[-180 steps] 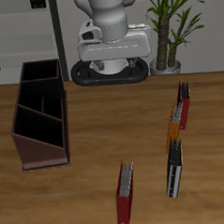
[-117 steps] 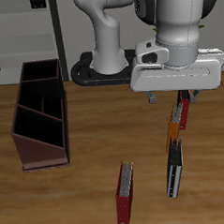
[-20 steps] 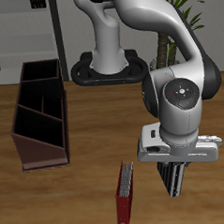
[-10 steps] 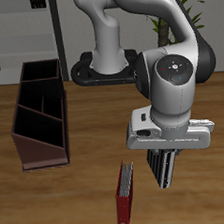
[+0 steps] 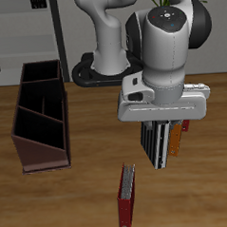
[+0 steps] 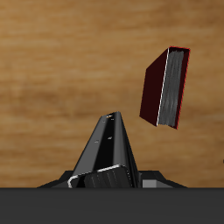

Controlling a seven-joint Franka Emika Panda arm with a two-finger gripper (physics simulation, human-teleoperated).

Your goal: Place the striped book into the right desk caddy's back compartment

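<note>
The striped book [image 5: 153,147] hangs upright in the air above the table, and my gripper [image 5: 155,125] is shut on its upper edge. In the wrist view the book [image 6: 108,147] shows as a dark wedge running away from my gripper [image 6: 104,175]. The right desk caddy [image 5: 39,114], a dark reddish-brown open box with dividers, stands well off to the side of the held book, with bare table between them. Its compartments look empty.
A red book [image 5: 127,194] [image 6: 166,87] stands on the table near the front edge, just below and beside the held book. An orange book [image 5: 173,139] and another red book [image 5: 186,125] peek out behind the gripper. A potted plant stands at the back.
The gripper has risen with the striped book, lifting it off the table and carrying it slightly back and toward the caddy's side. The red book has not moved.
</note>
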